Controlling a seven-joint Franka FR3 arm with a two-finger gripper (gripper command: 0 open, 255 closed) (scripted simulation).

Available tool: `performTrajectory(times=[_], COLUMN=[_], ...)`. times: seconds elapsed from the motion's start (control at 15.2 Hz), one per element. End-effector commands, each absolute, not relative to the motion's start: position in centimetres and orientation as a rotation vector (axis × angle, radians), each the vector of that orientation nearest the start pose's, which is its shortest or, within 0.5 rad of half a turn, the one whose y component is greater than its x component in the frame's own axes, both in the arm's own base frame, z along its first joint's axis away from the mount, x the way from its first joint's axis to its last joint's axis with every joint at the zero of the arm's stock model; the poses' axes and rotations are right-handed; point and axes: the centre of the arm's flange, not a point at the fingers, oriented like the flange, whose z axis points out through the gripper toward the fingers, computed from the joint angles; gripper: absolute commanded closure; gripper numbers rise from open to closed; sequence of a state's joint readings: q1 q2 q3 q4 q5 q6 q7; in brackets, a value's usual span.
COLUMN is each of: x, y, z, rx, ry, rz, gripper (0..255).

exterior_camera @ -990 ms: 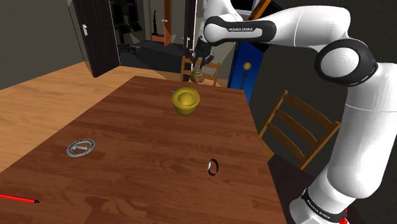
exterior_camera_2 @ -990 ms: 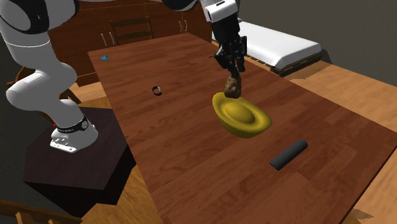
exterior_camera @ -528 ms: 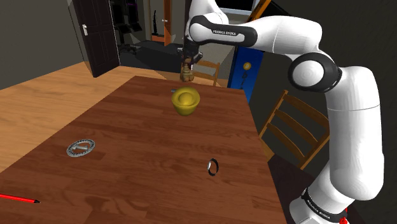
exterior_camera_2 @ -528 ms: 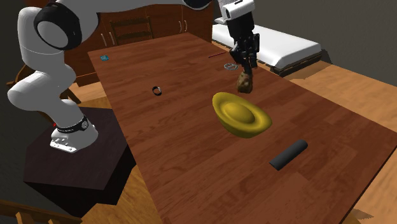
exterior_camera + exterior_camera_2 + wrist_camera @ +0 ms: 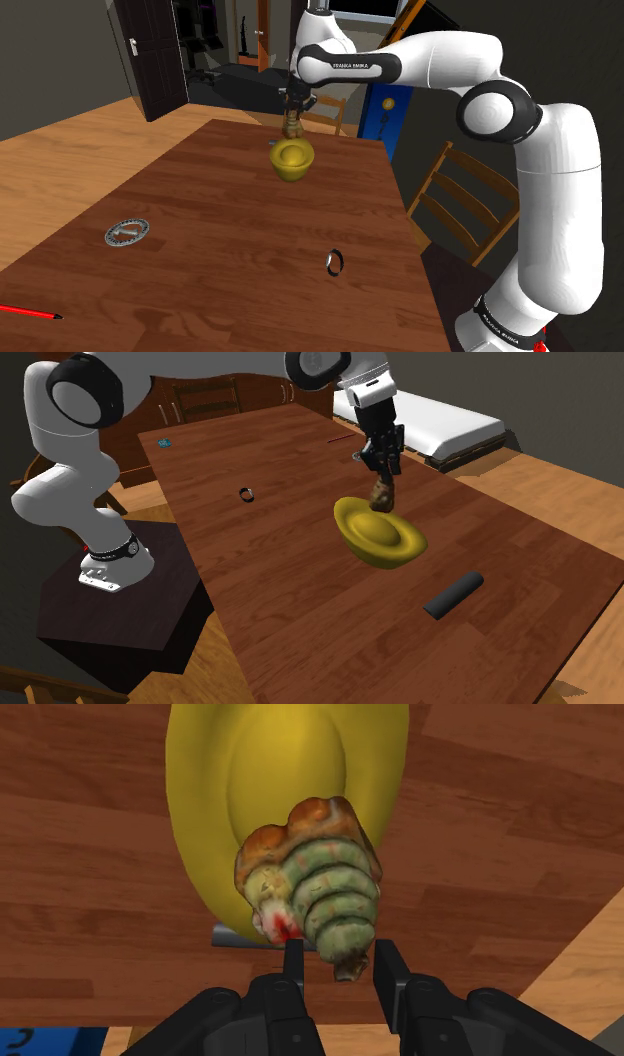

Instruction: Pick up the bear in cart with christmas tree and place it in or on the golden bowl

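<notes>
Wooden table (image 5: 220,230) | dark door (image 5: 150,55) behind | gripper (image 5: 337,959) clasping bear (image 5: 320,889) above golden bowl (image 5: 280,774)

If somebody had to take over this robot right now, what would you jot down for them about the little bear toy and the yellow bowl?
Gripper: shut on the bear figure, which is clasped between the two fingers.
Bear figure: in the air, just above one end of the golden bowl, and not resting in it.
Bowl: upright on the wooden table, with nothing inside.
Done: the pick-up and the carry over to the bowl.
Left: probably shift towards the bowl's middle, lower a little, open the fingers and pull away.
</notes>
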State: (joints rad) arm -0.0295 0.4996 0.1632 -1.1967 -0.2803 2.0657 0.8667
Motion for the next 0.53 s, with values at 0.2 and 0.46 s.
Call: performTrajectory(times=[0.2,0.46], x=[73.3,73.3], y=[5.4,5.4], z=[51.4,49.3], rx=[-2.888,-2.888], ry=[1.023,1.023], rz=[-0.656,-0.656], gripper=[255,255])
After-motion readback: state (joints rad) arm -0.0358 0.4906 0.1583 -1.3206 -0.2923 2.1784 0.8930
